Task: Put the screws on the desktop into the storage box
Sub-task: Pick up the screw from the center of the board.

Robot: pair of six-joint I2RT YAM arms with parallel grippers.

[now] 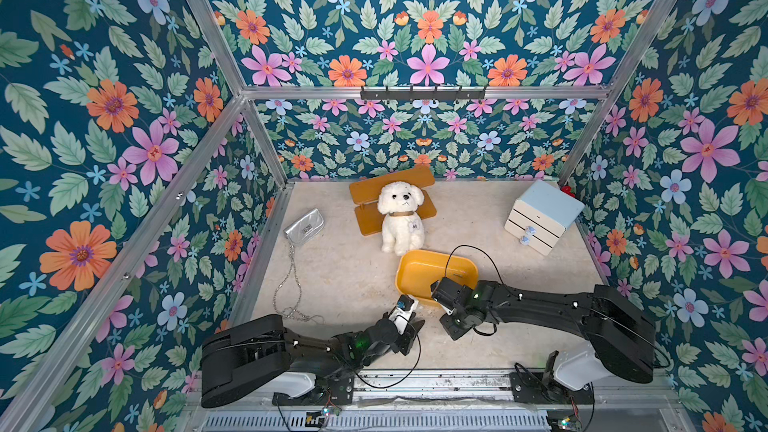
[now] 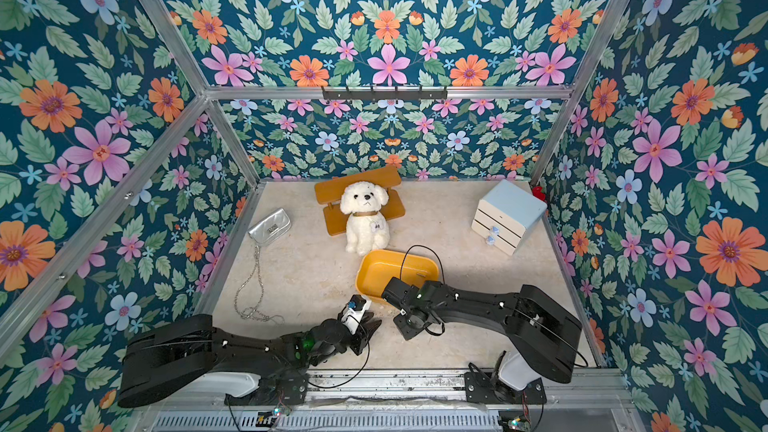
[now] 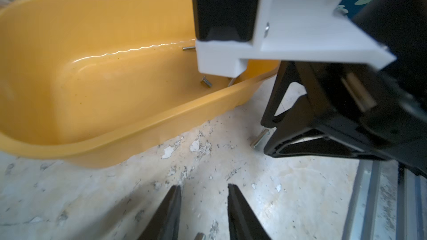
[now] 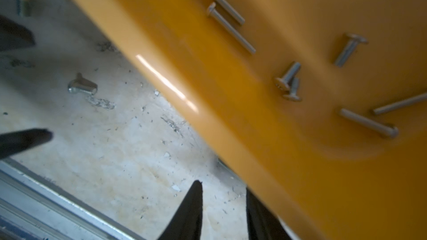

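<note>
The yellow-orange storage box (image 1: pixel 419 272) (image 2: pixel 380 274) sits mid-desktop in both top views. Several screws (image 4: pixel 231 28) lie on its floor, three also in the left wrist view (image 3: pixel 206 81). On the beige desktop (image 1: pixel 332 276) two loose screws (image 4: pixel 83 86) lie by the box's near wall, and another (image 3: pixel 260 138) rests at the right gripper's fingertips. My left gripper (image 3: pixel 203 187) hangs open over the desktop, with a screw (image 3: pixel 199 236) lying loose between its fingers. My right gripper (image 4: pixel 223 187) is open and empty beside the box's rim (image 4: pixel 208 116).
A white plush dog (image 1: pixel 401 218) sits against a wooden bench (image 1: pixel 386 187) behind the box. A silver purse (image 1: pixel 303 222) with its chain (image 1: pixel 286 284) lies at the left. A white drawer cabinet (image 1: pixel 542 216) stands back right. An aluminium rail (image 1: pixel 436 380) borders the front.
</note>
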